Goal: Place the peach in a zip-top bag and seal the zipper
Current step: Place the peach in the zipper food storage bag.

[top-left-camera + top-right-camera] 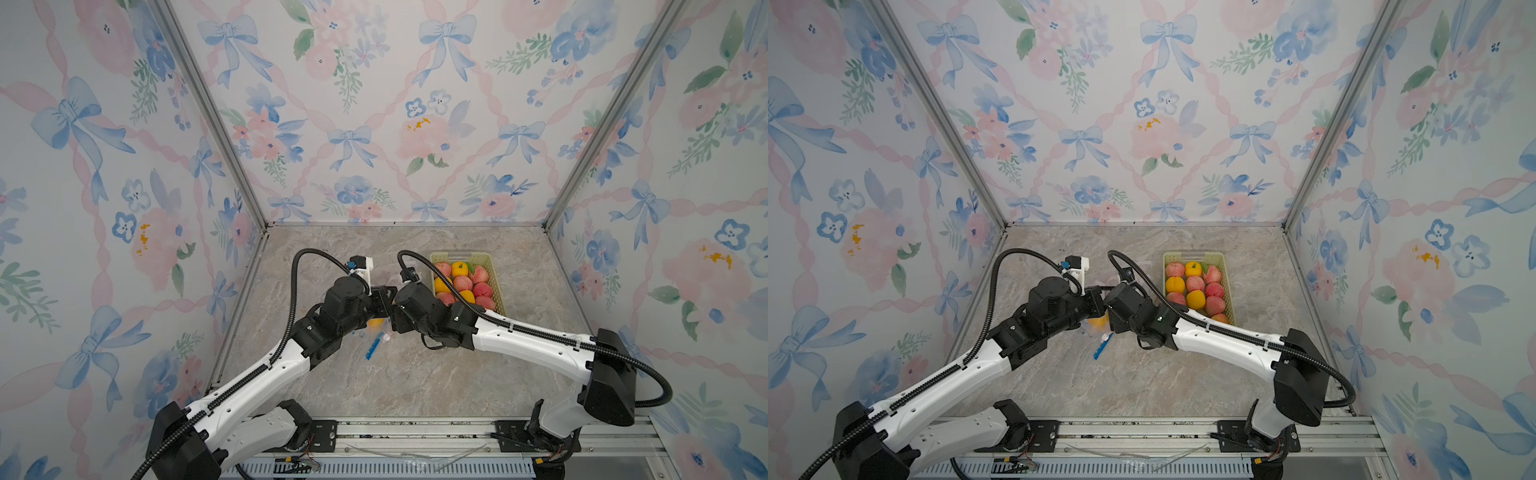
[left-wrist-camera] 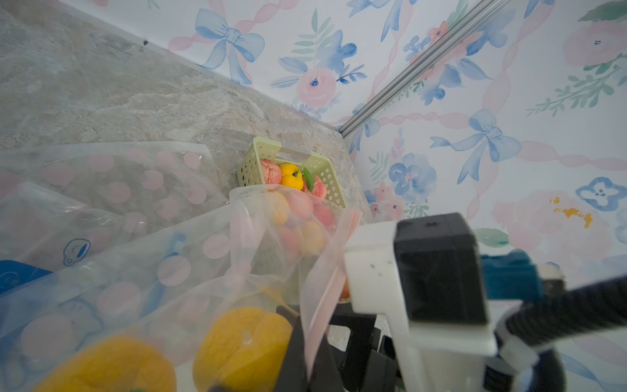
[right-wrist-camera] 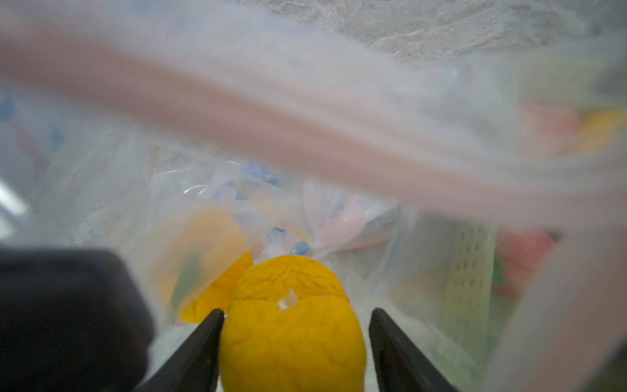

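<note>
Peach (image 3: 291, 325): the yellow one is sitting inside the zip-top bag (image 2: 135, 271), low over the tabletop (image 1: 415, 374), between your two arms.
Right claw (image 3: 296, 311): it is reaching into the bag mouth with its jaws standing apart around the peach; one jaw is touching the skin, the other is sitting just clear.
Left claw (image 2: 319, 342): it is pinching tight on the bag's rim by the pink zipper strip (image 3: 305, 135), holding the mouth up.
Risk, pull-out: you are working under slack film, so a jaw may snag the strip on backing out, dragging the bag or rolling the peach out.
Risk, seal: the rim is lying crumpled, so the zipper may close only partway.
Basket (image 1: 459, 254): it is standing close beside your right arm; a wide swing could knock it.
</note>
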Robot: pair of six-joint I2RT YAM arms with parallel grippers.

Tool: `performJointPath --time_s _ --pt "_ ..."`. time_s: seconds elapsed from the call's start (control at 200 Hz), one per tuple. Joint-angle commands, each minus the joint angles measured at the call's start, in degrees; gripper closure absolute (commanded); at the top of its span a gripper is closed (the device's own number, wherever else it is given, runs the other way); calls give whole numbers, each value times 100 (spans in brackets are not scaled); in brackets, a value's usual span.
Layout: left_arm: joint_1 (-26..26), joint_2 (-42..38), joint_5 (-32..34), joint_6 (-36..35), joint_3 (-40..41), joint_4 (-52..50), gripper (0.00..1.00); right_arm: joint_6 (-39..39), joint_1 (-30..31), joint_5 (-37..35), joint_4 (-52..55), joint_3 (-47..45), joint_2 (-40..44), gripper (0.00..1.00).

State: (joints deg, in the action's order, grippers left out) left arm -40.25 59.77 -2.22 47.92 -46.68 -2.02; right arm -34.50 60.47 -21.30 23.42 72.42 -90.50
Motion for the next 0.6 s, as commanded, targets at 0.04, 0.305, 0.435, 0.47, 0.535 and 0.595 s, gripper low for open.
performJointPath --time_s 0.04,0.305,0.435,0.47,0.535,0.595 --pt "-27 64 110 106 -70 -108 100 -74 33 -7 -35 41 334 25" --pt "-1 295 303 86 9 -125 100 -354 103 31 -178 -339 1084 27" --pt "8 390 291 70 -27 -132 100 -480 131 -225 -101 -497 1389 28" --pt "2 397 283 83 -27 -133 100 -556 120 -358 -2 -547 1453 28" --pt "8 401 261 103 -18 -132 100 -728 110 -614 190 -636 1532 30" --pt "10 395 249 134 8 -107 100 -912 33 -682 261 -733 1569 30"
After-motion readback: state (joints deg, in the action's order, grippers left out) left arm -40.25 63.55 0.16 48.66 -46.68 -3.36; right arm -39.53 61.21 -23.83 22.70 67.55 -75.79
